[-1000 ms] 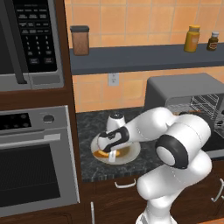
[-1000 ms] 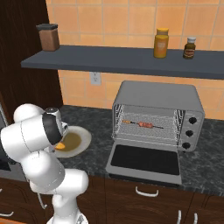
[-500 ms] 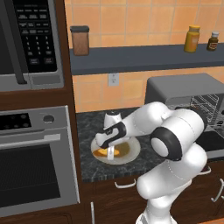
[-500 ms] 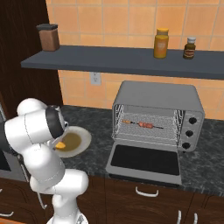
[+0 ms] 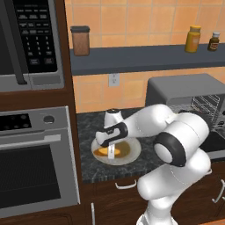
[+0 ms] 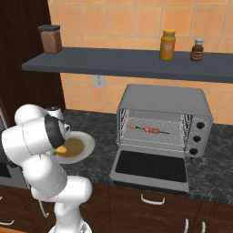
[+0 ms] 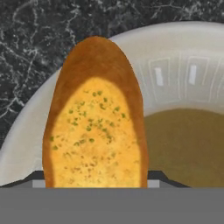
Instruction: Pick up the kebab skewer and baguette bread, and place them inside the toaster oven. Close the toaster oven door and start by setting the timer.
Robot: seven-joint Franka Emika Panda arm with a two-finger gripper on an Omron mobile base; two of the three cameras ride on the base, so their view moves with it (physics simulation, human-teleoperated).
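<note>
The baguette bread [image 7: 96, 131], a golden oval loaf, lies on the left part of a white plate [image 7: 183, 74] and runs lengthwise between my fingertips. My gripper [image 7: 95, 180] is shut on its near end. In the left base view my gripper [image 5: 111, 152] points down onto the plate [image 5: 132, 151] with the baguette bread [image 5: 102, 151] at its tips. The kebab skewer [image 6: 145, 129] lies on the wire rack inside the toaster oven [image 6: 164, 98]. The toaster oven door [image 6: 150, 168] is folded down flat and open.
A black-panel microwave [image 5: 30, 39] and a built-in steel oven [image 5: 30, 176] stand to the left of the plate. The shelf [image 6: 127, 59] above carries a brown canister [image 6: 50, 38] and two jars [image 6: 167, 44]. Brown sauce covers part of the plate.
My hand has stayed low over the plate, and the jaws have stayed at the bread. The skewer and the oven door have stayed put.
</note>
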